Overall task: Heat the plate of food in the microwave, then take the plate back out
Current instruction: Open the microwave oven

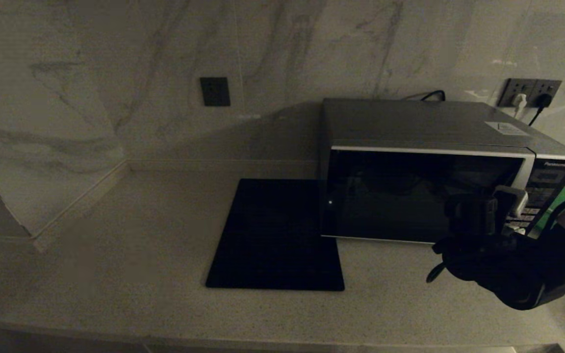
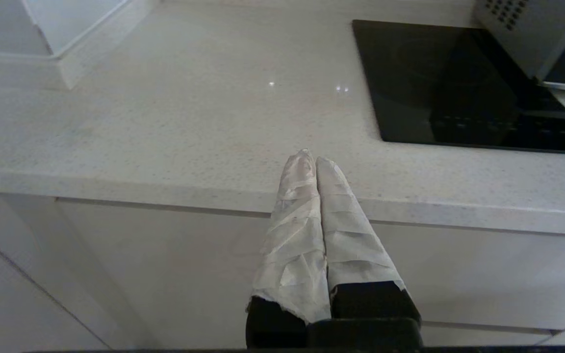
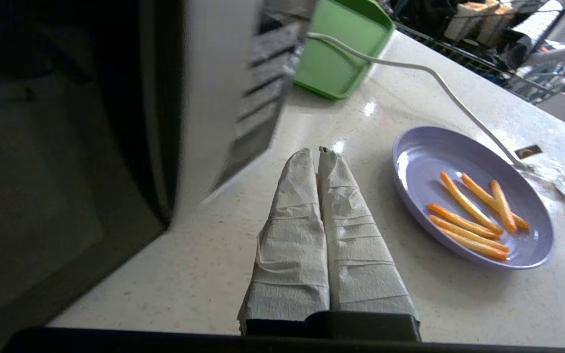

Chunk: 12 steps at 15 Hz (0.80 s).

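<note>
Head view: the microwave (image 1: 424, 191) stands on the tabletop (image 1: 140, 245) with its dark glass door shut, and the black slab (image 1: 275, 235) lies just beside its hinge side. The right hand (image 1: 478, 215) hovers in front of the microwave's button panel, at the door's latch edge. Right wrist view: the right hand (image 3: 318, 154) is clenched, its taped fingers (image 3: 292, 235) pressed together on nothing. The plate of food (image 3: 474, 196) rests on the tabletop, on the panel side of the microwave and near its front corner; it holds a few orange sticks (image 3: 469, 215) lying loose in its shallow well. The green tray (image 3: 341, 54) lies farther back along the same side of the microwave; nothing shows in it from here. Left wrist view: the left hand (image 2: 312, 159) is also clenched and empty, parked at the tabletop's front edge, well apart from the microwave. By this evidence the task is at its start: door unopened, plate not loaded, heating and retrieval all remaining.
</note>
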Available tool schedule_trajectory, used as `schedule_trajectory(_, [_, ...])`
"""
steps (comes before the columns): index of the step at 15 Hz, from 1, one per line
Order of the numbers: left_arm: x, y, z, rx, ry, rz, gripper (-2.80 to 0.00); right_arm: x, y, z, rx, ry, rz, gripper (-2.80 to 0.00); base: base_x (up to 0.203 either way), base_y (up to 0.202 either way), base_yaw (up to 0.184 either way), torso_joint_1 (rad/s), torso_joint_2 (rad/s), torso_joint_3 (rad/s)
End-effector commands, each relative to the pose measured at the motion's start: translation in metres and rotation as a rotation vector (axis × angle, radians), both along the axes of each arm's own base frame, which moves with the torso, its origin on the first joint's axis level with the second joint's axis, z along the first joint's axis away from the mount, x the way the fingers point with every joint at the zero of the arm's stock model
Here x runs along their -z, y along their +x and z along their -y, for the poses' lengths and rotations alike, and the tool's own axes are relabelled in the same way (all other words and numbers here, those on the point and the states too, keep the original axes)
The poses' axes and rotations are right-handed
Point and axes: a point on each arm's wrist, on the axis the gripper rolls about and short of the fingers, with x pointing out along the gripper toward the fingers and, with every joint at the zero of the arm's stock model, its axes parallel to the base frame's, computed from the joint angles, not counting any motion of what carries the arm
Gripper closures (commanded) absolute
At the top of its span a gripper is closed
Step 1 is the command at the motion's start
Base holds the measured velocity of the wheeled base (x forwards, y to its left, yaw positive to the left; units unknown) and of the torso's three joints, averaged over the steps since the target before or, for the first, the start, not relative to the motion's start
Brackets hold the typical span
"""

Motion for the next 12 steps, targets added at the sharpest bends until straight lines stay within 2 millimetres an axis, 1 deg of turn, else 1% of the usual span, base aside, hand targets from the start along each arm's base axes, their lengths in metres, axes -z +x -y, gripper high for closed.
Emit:
schedule_trajectory(1, [0.0,0.0,0.0,-0.001,-0.001,0.001,0.0,-0.001,-0.006,-0.005,-0.013,0.003,0.009,0.0,0.0,0.0,0.0,0.0,0.0,0.0])
schedule_trajectory(3, [0.0,0.0,0.0,-0.002,-0.001,0.0,0.0,-0.005,-0.015,-0.009,-0.027,0.011,0.025,0.0,0.0,0.0,0.0,0.0,0.0,0.0])
schedule_trajectory(6, [0.0,0.0,0.0,-0.001,-0.001,0.001,0.0,-0.028,-0.036,-0.006,-0.045,0.024,0.068,0.0,0.0,0.0,0.0,0.0,0.0,0.0])
schedule_trajectory(8, [0.0,0.0,0.0,-0.002,-0.001,0.0,0.0,-0.041,-0.062,0.001,-0.084,0.026,0.058,0.0,0.0,0.0,0.0,0.0,0.0,0.0])
schedule_trajectory(11, [0.0,0.0,0.0,-0.001,-0.001,0.002,0.0,-0.051,-0.108,0.012,-0.165,0.019,0.006,0.0,0.0,0.0,0.0,0.0,0.0,0.0])
schedule_trajectory(12, [0.0,0.0,0.0,-0.003,-0.001,0.001,0.0,-0.052,-0.119,0.015,-0.193,0.012,-0.016,0.0,0.0,0.0,0.0,0.0,0.0,0.0])
